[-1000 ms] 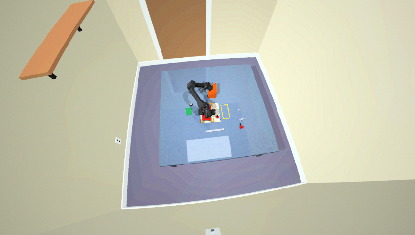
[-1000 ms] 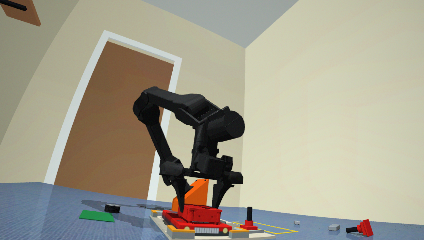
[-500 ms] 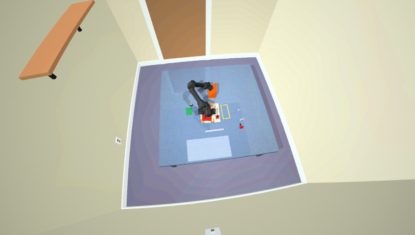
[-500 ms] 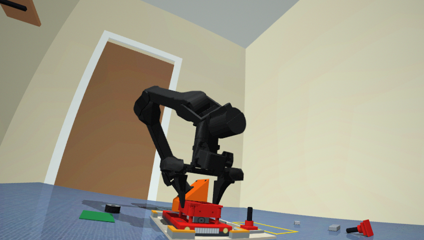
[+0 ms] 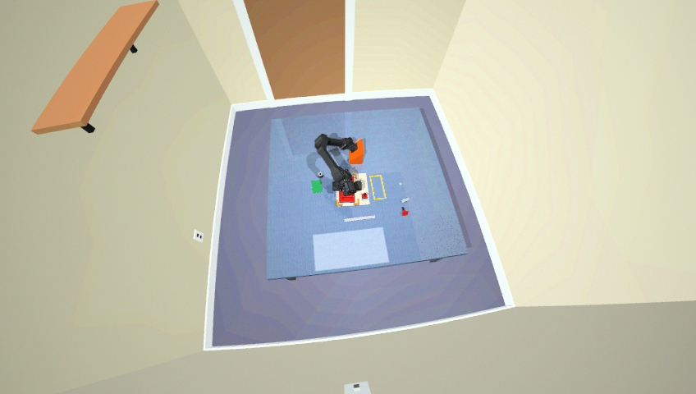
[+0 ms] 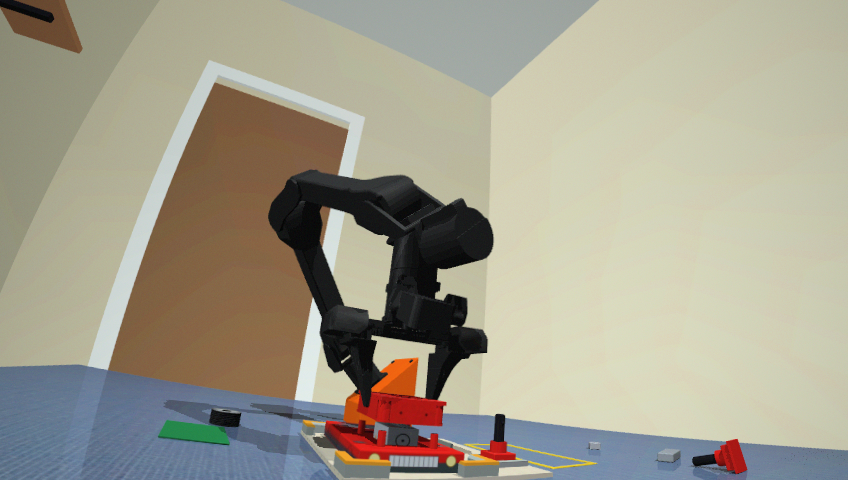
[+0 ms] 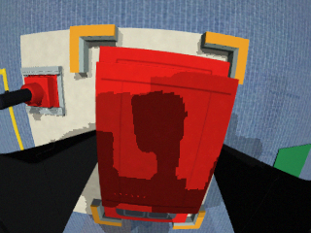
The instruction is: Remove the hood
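Observation:
My gripper [image 6: 397,402] [image 7: 158,143] [image 5: 347,186] is shut on the red hood [image 6: 404,410] [image 7: 162,132], one finger on each long side. It holds the hood level, a little above the red toy car [image 6: 389,452] [image 5: 346,199]. The car sits on a white board [image 6: 526,472] [image 7: 46,52] [image 5: 364,196] with orange corner brackets. The marked area is a yellow rectangle [image 5: 371,187] [image 6: 589,462] on the table, just right of the board, and its line shows at the left edge of the wrist view [image 7: 16,131].
An orange block [image 5: 357,151] [image 6: 399,371] stands behind the board. A green plate [image 5: 317,186] [image 6: 193,432] and a black wheel [image 5: 320,174] [image 6: 224,416] lie to the left. A red peg [image 6: 498,440] [image 7: 42,91] stands on the board. Another red peg [image 5: 404,210] [image 6: 728,456] and a grey block [image 6: 668,455] lie right.

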Robot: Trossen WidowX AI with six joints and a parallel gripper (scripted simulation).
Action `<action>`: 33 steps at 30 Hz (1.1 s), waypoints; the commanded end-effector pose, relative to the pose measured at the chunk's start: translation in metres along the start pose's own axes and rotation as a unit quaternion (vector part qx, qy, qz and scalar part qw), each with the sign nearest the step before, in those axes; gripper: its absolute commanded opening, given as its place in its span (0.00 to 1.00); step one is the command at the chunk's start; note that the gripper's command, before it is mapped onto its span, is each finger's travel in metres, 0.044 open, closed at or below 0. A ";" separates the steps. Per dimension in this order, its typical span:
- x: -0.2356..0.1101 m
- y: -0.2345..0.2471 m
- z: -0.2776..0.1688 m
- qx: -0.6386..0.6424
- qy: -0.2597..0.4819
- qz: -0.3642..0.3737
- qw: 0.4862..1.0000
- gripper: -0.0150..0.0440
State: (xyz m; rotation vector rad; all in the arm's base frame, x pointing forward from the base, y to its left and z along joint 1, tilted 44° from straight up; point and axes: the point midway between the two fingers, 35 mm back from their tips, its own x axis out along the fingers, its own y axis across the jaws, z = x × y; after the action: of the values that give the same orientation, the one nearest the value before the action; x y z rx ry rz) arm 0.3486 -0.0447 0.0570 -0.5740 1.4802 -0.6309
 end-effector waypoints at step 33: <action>-0.049 0.091 -0.004 -0.007 -0.011 0.020 1.000 0.25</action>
State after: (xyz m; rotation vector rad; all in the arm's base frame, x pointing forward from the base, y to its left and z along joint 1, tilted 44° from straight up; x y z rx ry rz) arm 0.3488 0.0372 0.0403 -0.5733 1.4767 -0.5859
